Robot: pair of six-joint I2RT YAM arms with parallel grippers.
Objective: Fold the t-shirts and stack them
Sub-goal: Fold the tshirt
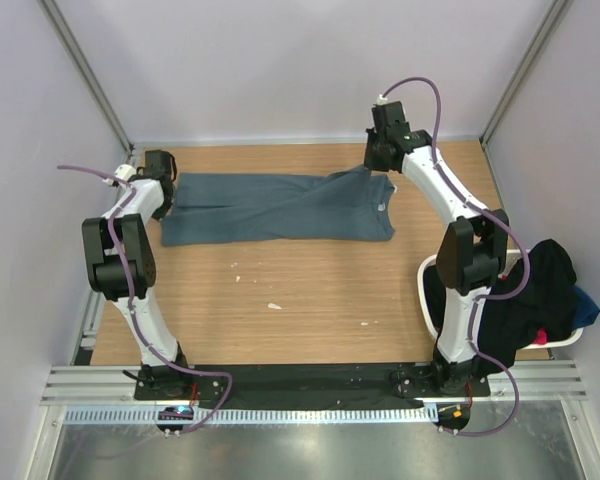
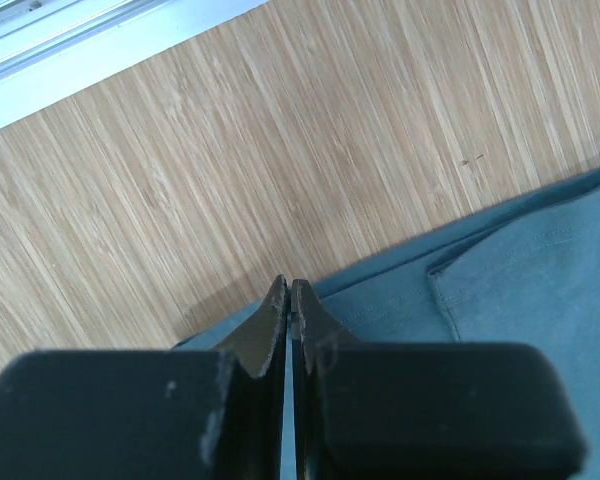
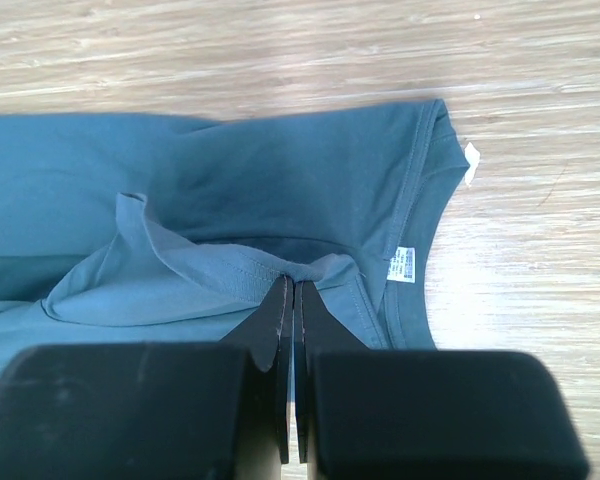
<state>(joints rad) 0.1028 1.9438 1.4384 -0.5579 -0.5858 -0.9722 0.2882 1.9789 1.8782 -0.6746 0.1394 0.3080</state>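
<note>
A slate blue-grey t-shirt (image 1: 280, 205) lies stretched left to right across the far half of the wooden table. My left gripper (image 1: 166, 198) is at its left end; in the left wrist view (image 2: 289, 285) its jaws are shut at the shirt's edge (image 2: 540, 290), with a sliver of cloth between them. My right gripper (image 1: 372, 163) is at the collar end. In the right wrist view (image 3: 289, 280) it is shut on a bunched fold of the shirt (image 3: 280, 190) and holds it lifted beside the round neck with its white label (image 3: 404, 263).
A white laundry basket (image 1: 426, 272) stands at the near right beside the right arm's base, holding a black shirt (image 1: 545, 280), a blue one (image 1: 586, 306) and a bit of red (image 1: 542, 336). Small white scraps (image 1: 275, 306) lie mid-table. A metal rail (image 2: 100, 40) runs along the table edge.
</note>
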